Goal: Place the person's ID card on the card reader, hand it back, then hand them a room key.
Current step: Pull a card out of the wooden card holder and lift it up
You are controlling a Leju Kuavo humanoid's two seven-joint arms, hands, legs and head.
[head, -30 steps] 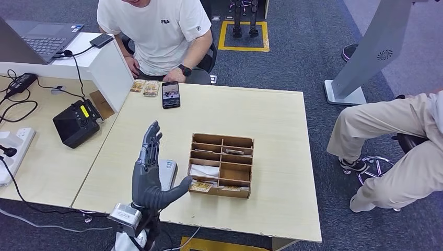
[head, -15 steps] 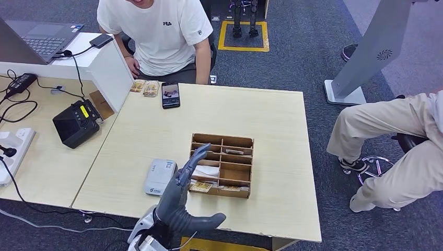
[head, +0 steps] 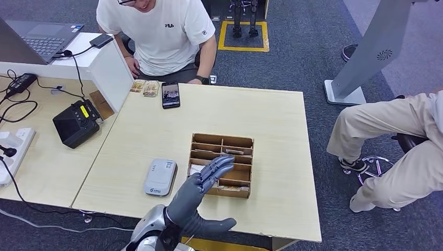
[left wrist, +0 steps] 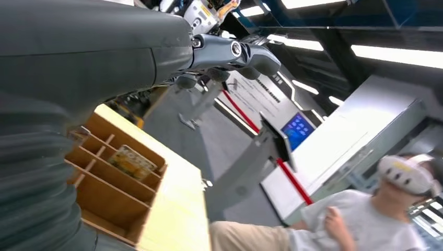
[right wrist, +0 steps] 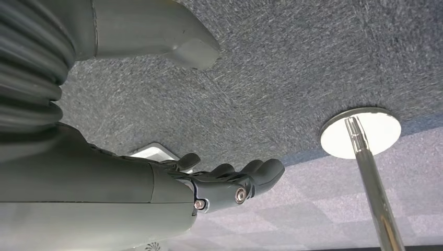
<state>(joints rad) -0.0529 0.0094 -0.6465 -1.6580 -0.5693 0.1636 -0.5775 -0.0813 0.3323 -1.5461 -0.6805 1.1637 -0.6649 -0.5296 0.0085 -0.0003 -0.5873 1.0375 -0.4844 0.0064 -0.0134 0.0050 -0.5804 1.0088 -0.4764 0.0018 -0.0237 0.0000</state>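
My left hand [head: 201, 194] hovers over the front-left corner of the wooden compartment box [head: 236, 142], fingers spread and straight, holding nothing. The left wrist view shows the same hand [left wrist: 230, 52] above the box [left wrist: 112, 201], where a yellowish card [left wrist: 130, 159] lies in a compartment. The white card reader [head: 160, 177] lies on the table left of the box, with nothing on it. Another card [head: 234, 151] lies in a middle compartment. A person in a white shirt [head: 156, 31] sits at the far side. My right hand [right wrist: 224, 183] hangs over grey carpet, fingers extended and empty.
A black phone [head: 171, 94] and two small yellowish stacks [head: 145, 87] lie at the table's far edge. A black device [head: 77, 123], cables and a laptop [head: 44, 36] occupy the left desk behind a white partition [head: 107, 65]. Another person [head: 397, 136] sits at the right.
My left hand has swung rightward and lowered, from above the card reader to over the box's front-left corner. The card reader is now uncovered. The seated person shifted an arm.
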